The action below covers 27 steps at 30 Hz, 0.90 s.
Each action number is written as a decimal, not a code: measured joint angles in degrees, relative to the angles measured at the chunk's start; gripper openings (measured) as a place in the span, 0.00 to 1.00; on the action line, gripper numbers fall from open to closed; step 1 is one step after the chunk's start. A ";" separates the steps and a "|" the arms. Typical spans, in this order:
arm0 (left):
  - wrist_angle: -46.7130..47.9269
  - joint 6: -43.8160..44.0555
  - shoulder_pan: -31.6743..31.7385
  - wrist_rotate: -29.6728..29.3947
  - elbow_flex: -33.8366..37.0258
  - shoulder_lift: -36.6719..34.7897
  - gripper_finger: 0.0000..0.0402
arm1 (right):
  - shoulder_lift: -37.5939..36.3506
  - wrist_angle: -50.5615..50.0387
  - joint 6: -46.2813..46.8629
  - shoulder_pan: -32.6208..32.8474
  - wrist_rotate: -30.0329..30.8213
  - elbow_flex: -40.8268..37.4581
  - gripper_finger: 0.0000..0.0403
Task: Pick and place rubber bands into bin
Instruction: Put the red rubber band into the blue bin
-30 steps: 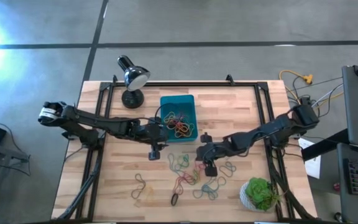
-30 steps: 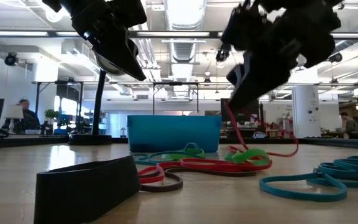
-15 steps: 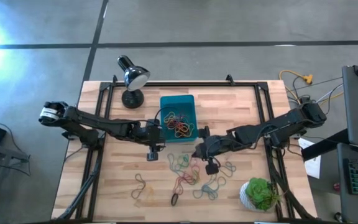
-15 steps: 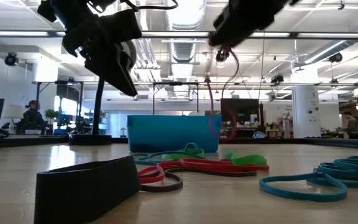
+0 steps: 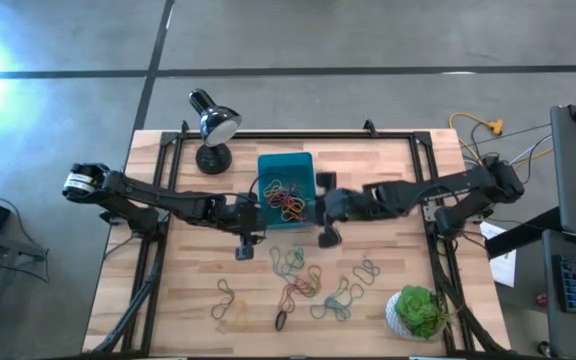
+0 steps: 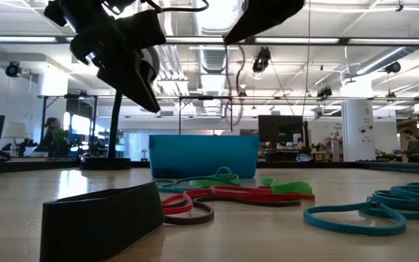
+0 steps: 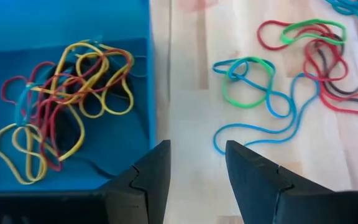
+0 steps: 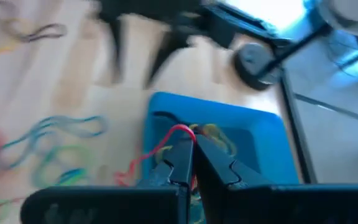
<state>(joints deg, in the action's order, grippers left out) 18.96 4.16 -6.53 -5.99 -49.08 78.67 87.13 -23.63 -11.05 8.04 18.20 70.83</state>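
Waiting beside the near-left corner of the bin [image 5: 268,160], the left gripper [image 5: 246,243] hangs above bare wood with its fingers [image 7: 146,177] apart and nothing between them. From it, the bin lies just ahead and to one side, so close that its wall fills one half of the left wrist view, with a tangle of yellow, red and blue bands already lying on the bin floor. The loose rubber bands [image 5: 308,280] on the table spread out on its other side, the nearest being a green and blue pair [image 7: 247,87] just ahead of the fingertips.

Further right, the right gripper [image 5: 326,228] sits just off the bin's right wall, its jaws pressed together on a red band [image 8: 166,140] that trails down from the tips. In the right wrist view the bin's open mouth lies directly ahead of and below those tips, its long axis running across the view from left to right. The red band hangs partly over the bin rim, by my reading, though whether its lower loop clears the wall I cannot tell.

The coming move turns on that small offset: the right gripper is the one carrying, and the bin lies to its left, so a short shift leftward over the interior before letting go looks sufficient. The rest of the pile lies on the near side of it, toward the plant [image 5: 418,310].
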 joint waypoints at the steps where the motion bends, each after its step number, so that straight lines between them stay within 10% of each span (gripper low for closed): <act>1: 0.02 -0.02 -0.02 0.44 0.00 0.00 0.34 | 0.11 1.05 -0.30 -1.26 0.02 -0.27 0.02; 27: -0.04 -0.04 -0.69 1.19 0.00 0.04 0.34 | 15.18 11.07 0.14 -18.19 -17.23 -1.75 0.03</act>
<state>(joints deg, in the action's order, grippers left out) 18.92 4.12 -7.22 -4.79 -49.08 78.72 102.31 -12.56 -10.92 -10.15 0.97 69.08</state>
